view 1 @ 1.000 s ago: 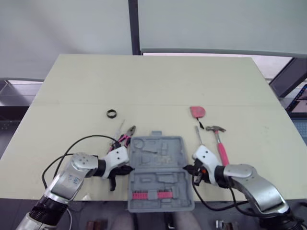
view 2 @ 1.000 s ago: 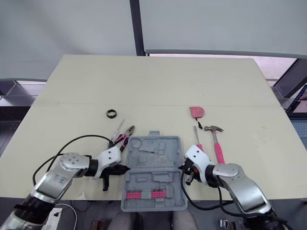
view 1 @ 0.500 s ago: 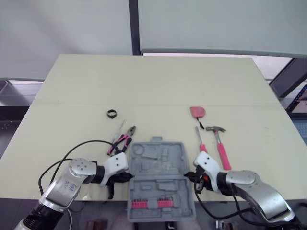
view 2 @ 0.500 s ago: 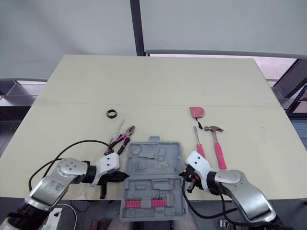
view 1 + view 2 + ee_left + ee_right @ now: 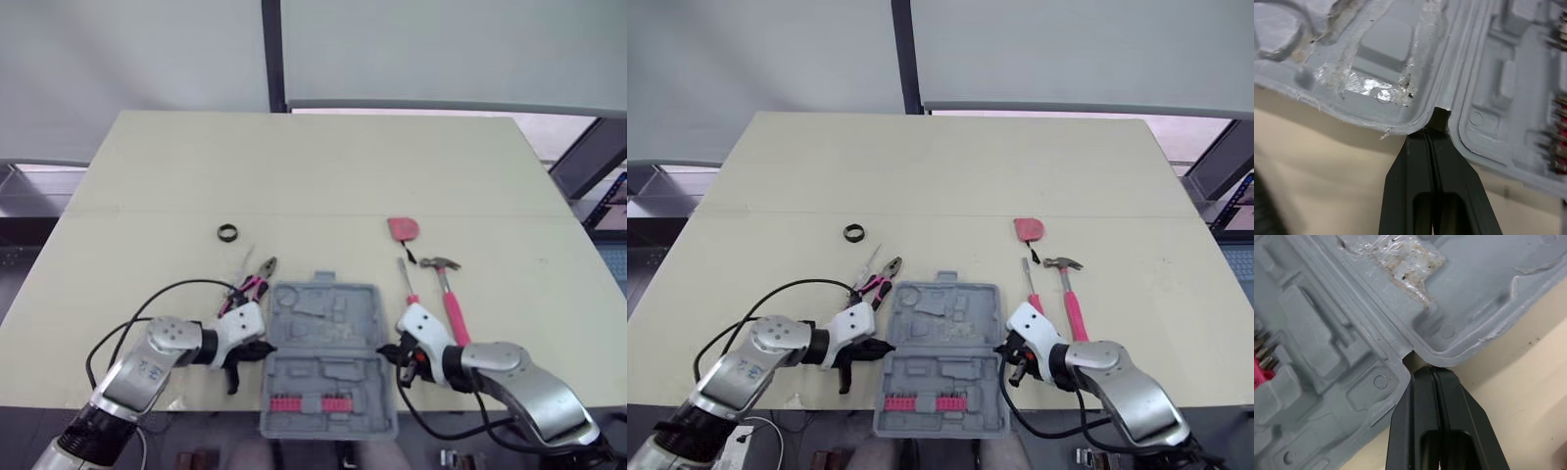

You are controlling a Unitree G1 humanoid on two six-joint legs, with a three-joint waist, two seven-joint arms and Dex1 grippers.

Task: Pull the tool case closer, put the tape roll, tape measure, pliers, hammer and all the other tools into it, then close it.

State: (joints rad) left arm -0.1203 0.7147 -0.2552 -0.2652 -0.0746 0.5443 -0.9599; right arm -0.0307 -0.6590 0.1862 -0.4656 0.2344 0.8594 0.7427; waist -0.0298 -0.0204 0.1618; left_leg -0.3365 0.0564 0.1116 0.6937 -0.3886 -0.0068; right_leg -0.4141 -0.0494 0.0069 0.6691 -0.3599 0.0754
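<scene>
Two sets of jaws are pressing against the open tool case [image 5: 326, 357], one at each end of its hinge line. The left jaws are sitting fully closed, blades flat together, with their tip lodged in the notch where the two halves meet. The right jaws are closed the same way, their tip resting just at the matching notch on the other side. Neither is gripping anything.

The tool case is lying flat and open at the near edge of the table [image 5: 313, 166], between the two arms, and its near half appears to be jutting over that edge. It is grey moulded plastic with rounded corners, shaped recesses and a raised rim. A row of pink bits [image 5: 310, 402] is sitting in the near half. The far half, with the handle on its far side, is holding no tools, and shiny scuffed patches are showing in its recesses.

The pliers [image 5: 253, 283], pink-handled, are lying just beyond the case's far left corner, with a thin pale tool [image 5: 242, 264] beside them. A black tape roll [image 5: 228, 233] is lying farther out. To the right, a pink-handled screwdriver [image 5: 406, 282] and hammer [image 5: 448, 294] are lying near each other close to the case, with the pink tape measure [image 5: 403, 229] just beyond them. Bare cream tabletop is stretching wide behind all of them.
</scene>
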